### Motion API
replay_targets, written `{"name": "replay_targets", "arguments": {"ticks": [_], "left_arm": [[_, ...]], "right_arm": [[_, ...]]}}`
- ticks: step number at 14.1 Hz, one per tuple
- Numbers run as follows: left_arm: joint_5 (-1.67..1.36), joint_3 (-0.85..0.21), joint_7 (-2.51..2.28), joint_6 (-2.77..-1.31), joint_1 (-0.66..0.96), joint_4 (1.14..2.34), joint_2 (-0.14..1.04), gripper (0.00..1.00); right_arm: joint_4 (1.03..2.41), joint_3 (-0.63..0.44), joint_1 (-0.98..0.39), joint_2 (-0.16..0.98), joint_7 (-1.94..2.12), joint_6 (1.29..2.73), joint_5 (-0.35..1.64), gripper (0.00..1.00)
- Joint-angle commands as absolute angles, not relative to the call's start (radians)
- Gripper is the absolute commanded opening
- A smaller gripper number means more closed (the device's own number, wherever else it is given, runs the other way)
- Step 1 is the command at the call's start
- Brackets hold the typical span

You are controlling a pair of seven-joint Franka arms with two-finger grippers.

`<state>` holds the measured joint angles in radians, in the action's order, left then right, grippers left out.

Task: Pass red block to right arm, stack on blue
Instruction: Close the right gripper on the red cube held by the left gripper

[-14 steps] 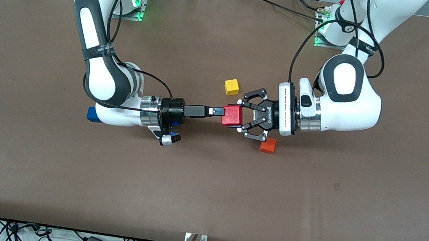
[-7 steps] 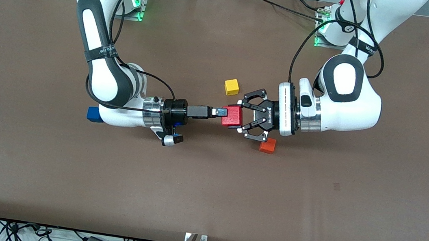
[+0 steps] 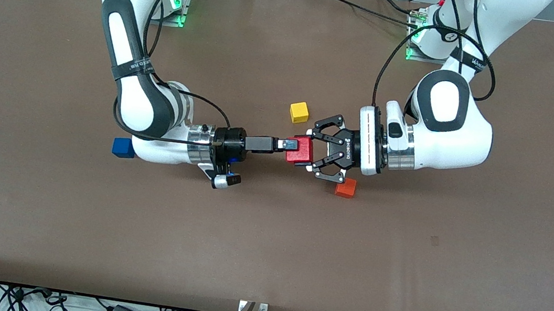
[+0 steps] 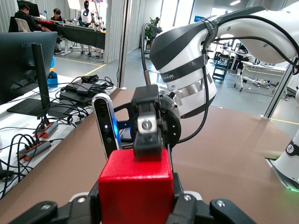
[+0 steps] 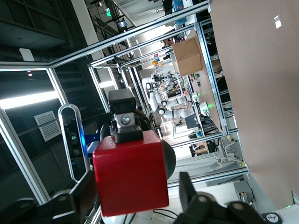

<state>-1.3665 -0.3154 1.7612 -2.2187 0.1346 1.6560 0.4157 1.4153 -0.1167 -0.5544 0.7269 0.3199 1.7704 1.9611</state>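
- The red block [image 3: 300,150] is up in the air over the middle of the worktop [image 3: 264,259], not resting on anything.
- The left claw [image 3: 310,151], the wide black linkage one, is clenched on the red block. Its fingers [image 3: 322,136] stand at the block's twelve o'clock and six o'clock sides in the front view.
- The left arm is held high and nearly level, entering from three o'clock of the block.
- The right claw [image 3: 286,144], slim and straight, comes in from nine o'clock and meets the block at its nine o'clock face.
- In the left wrist view the right claw [image 4: 147,130] lies over the top face of the red block [image 4: 136,186]. It is not yet clamped on the block.
- In the right wrist view the red block [image 5: 131,172] fills the lower middle.
- The blue cube [image 3: 123,147] sits on the worktop well apart from the block, at about nine o'clock of it. It is just beside the right arm's white wrist, which covers one edge.
- A yellow cube [image 3: 299,112] sits on the worktop at twelve o'clock of the red block, near it.
- An orange cube [image 3: 345,187] sits at about four o'clock of the red block, just below the left claw's lower finger in the front view.
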Motion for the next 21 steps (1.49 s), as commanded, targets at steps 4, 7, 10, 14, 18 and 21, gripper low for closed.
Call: {"name": "replay_targets", "arguments": {"ticks": [4,7,10,14,18,21], "left_arm": [[-1.419,-0.327,1.842,-2.260,0.135,1.664,0.408,0.10],[-1.417,-0.327,1.842,-2.260,0.135,1.664,0.408,0.10],[-1.419,-0.327,1.842,-2.260,0.135,1.664,0.408,0.10],[-1.417,-0.327,1.830,-2.256,0.135,1.667,0.407,1.00],[-1.417,-0.327,1.829,-2.255,0.133,1.669,0.405,1.00],[-1.414,-0.325,1.819,-2.252,0.130,1.669,0.402,1.00]], "right_arm": [[1.385,-0.118,-0.563,0.746,0.356,1.782,1.980,0.26],[1.385,-0.118,-0.563,0.746,0.370,1.786,1.980,0.14],[1.385,-0.118,-0.563,0.746,0.370,1.786,1.980,0.10],[1.385,-0.118,-0.563,0.744,0.370,1.784,1.977,0.10],[1.385,-0.120,-0.561,0.744,0.374,1.783,1.974,0.08],[1.390,-0.121,-0.554,0.742,0.376,1.775,1.957,0.06]]}}
